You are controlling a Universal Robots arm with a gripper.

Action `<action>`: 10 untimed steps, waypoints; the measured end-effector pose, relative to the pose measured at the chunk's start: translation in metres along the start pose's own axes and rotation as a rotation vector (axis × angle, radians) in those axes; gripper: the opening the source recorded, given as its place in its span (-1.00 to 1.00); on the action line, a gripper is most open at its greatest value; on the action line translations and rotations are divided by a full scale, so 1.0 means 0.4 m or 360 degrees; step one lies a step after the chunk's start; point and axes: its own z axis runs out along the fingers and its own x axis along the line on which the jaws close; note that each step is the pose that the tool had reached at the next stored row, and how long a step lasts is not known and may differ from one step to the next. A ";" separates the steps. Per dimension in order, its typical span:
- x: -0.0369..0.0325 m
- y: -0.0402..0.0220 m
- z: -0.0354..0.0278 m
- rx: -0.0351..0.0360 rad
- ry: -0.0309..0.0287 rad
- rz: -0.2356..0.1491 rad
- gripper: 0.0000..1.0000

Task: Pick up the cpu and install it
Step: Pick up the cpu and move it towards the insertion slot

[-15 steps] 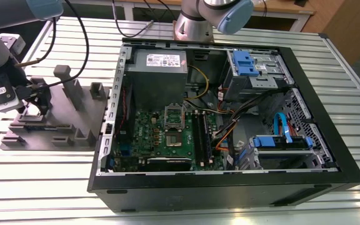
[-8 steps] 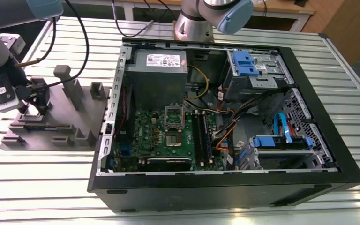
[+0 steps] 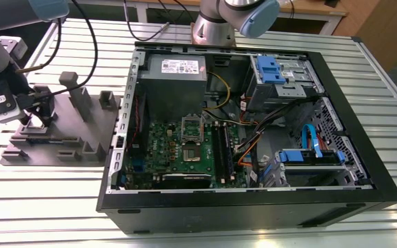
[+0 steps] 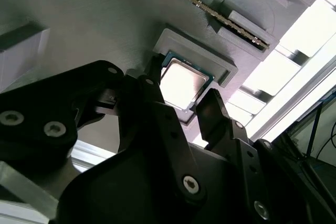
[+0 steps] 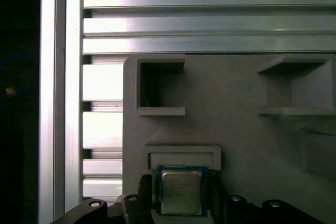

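The cpu point(image 4: 184, 81) point(image 5: 181, 191), a small square chip with a shiny metal top and a thin green rim, lies flat in a raised recess of the grey plastic tray point(image 3: 71, 132) point(image 4: 105, 19) point(image 5: 236, 124). My gripper point(image 3: 36, 116) point(image 4: 181, 86) point(image 5: 181, 199) hangs low over the tray on the exterior view's left. It is open, with one black finger point(image 4: 149, 85) on each side of the chip, close to its edges. The chip still rests in its seat. The green motherboard point(image 3: 174, 155) with its metal-framed socket point(image 3: 192, 152) lies inside the open computer case.
The open black case point(image 3: 247, 204) fills the middle of the slatted aluminium table point(image 3: 40, 181), with a power supply point(image 3: 174, 70), blue drive brackets point(image 3: 271, 70) and loose cables inside. Upright grey posts point(image 3: 71, 82) rise from the tray near my gripper. A second arm's base point(image 3: 216, 26) stands behind the case.
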 end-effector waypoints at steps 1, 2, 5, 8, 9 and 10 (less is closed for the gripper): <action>0.000 0.000 0.000 0.0001 -0.00005 0.0000 0.08; 0.000 0.000 0.000 0.0003 -0.00017 0.0000 0.08; 0.001 0.000 0.000 0.0006 -0.00076 0.0000 0.08; 0.002 0.000 0.000 0.0006 -0.00092 0.0000 0.08; 0.002 0.000 0.000 0.0006 -0.00090 0.0000 0.08; 0.002 0.000 0.000 0.0006 -0.00091 0.0000 0.08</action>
